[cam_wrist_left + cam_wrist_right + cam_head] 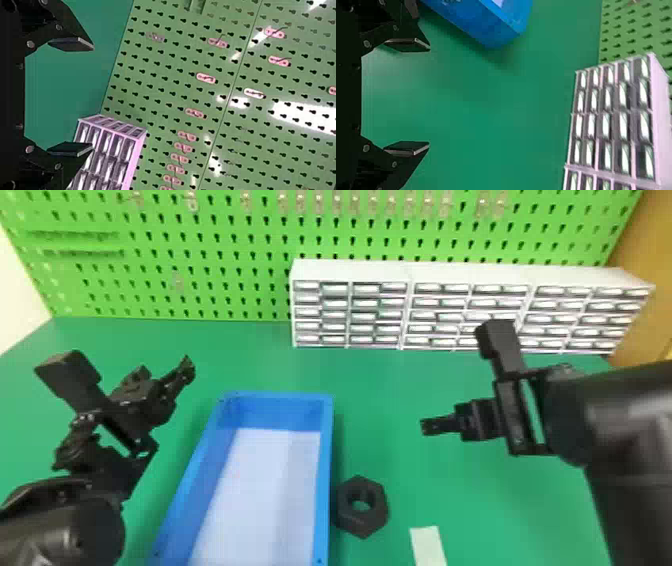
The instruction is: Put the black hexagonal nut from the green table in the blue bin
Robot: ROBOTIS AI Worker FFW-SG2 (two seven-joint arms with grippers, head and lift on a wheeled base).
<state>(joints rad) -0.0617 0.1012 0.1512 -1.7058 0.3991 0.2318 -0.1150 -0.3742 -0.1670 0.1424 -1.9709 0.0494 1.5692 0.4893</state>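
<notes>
Parted jaws, head-view nut (pixel 364 524) beside bin (pixel 325 470)

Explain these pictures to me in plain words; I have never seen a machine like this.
This is a robot with two black arms, left and right. One picture looks forward and down from its head; the other two come from cameras on its wrists and are turned sideways.

On the green table sits a blue bin. The black hexagonal nut lies just outside it, on the robot's right side of it, with a pale strip farther right. Behind are a cabinet of small drawers and a green pegboard.

Neither hand holds anything: the left gripper and right gripper are both open, their flat fingers apart.
</notes>
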